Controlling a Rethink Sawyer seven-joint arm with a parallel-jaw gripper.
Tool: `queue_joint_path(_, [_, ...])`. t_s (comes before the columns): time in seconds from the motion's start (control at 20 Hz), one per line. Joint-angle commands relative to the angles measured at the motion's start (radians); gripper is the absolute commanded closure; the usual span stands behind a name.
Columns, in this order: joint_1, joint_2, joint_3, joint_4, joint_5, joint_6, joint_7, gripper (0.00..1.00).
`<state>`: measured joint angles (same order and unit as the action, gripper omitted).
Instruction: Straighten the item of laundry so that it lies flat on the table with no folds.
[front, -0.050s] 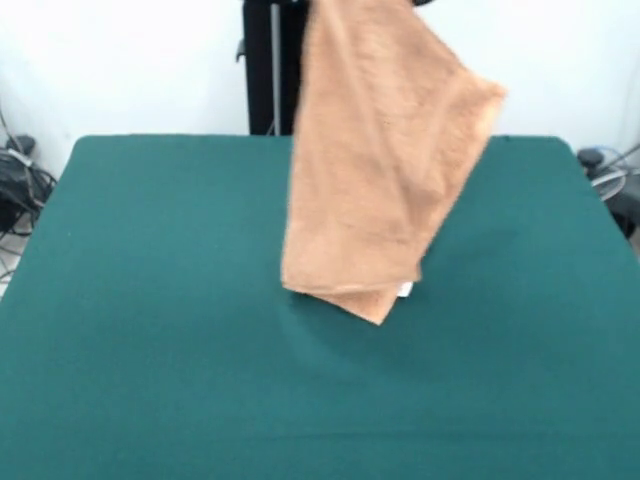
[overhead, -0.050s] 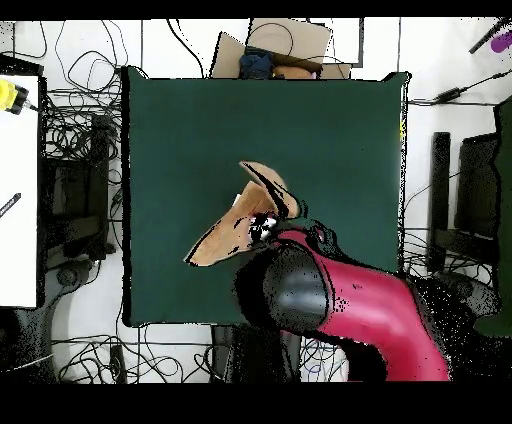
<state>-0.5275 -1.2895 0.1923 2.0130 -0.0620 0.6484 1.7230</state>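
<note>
Left and centre of front view: green table, bare cloth. Centre, towel hangs in air from top edge, draped in folds, lowest corner just above table w/ small white tag showing. Overhead view: towel bunched at frame centre over table; right of it gripper at its top, clamped on the towel; red-black arm lower right.
</note>
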Motion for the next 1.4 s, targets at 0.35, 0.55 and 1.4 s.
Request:
queue_joint_path(0.35, [-0.368, -0.008, 0.190, 0.189, 0.064, 0.038, -0.769, 1.00])
queue_joint_path(0.55, [-0.475, 0.159, 0.281, 0.230, 0.017, -0.196, -0.780, 1.00])
queue_joint_path(1.4, [-0.350, 0.458, 0.149, 0.128, -0.093, -0.412, -0.541, 1.00])
